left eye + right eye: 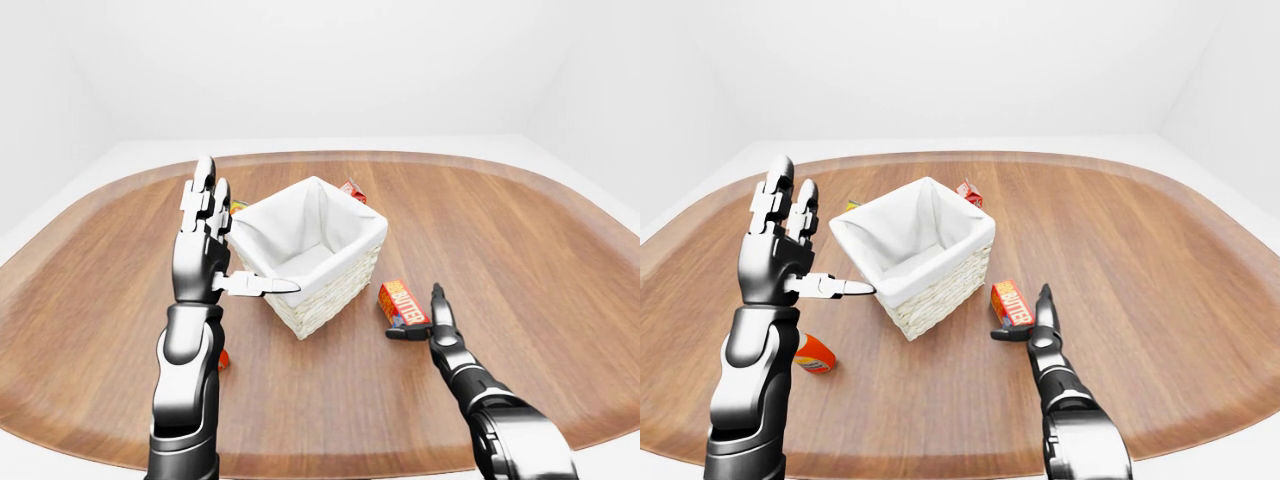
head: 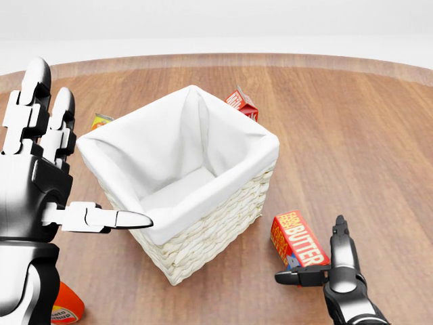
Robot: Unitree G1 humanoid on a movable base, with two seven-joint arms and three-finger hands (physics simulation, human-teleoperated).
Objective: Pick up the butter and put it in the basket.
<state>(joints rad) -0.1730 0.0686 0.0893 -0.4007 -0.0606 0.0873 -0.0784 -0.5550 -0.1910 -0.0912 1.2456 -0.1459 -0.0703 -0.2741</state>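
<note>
Right hand spread open beside the butter — gripping nothing; left hand raised open beside the basket.

Left hand raised, right hand low, fingers seemingly spread.
</note>
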